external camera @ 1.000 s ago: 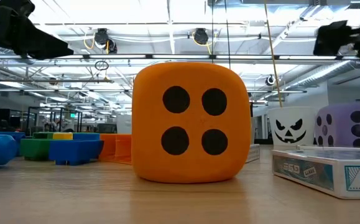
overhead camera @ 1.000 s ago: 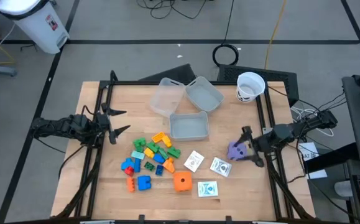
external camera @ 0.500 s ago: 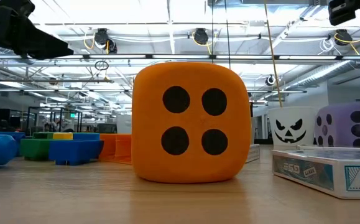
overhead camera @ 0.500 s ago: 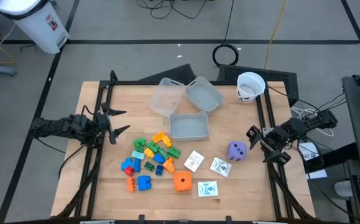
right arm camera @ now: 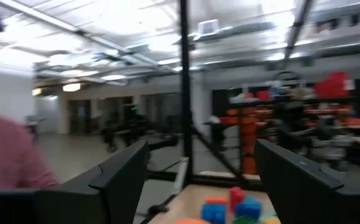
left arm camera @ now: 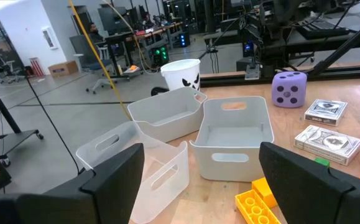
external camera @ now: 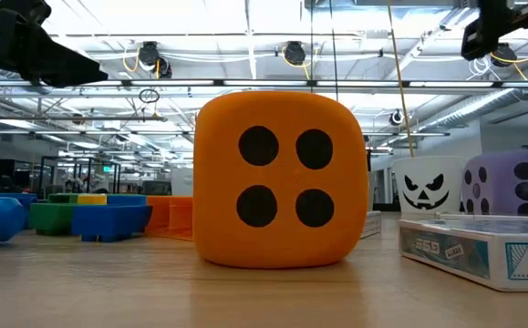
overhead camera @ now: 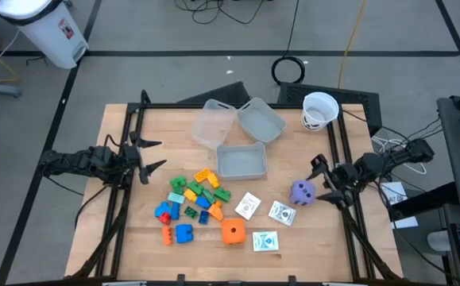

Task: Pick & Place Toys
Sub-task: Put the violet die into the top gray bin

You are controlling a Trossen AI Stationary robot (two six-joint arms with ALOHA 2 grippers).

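Dark fingers of the right gripper (overhead camera: 319,181) stand spread and empty high above the table, not touching the purple die (overhead camera: 302,191). Left gripper (overhead camera: 152,155) waits at the surface's (overhead camera: 118,238) left edge, fingers spread too. Coloured blocks (overhead camera: 191,202), an orange die (overhead camera: 232,231) and three cards (overhead camera: 265,241) lie below the clear bins (overhead camera: 242,161).

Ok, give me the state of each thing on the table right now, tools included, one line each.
Left tool: open, empty, at the table's left edge.
Right tool: open, empty, high above the table near its right edge.
Purple die: resting on the table, free.
Orange die: on the table, four dots facing the low camera.
Building blocks: loose pile, unsorted.
Three card packs: lying flat.
Three clear bins: empty; all upright.
White cup: upright.
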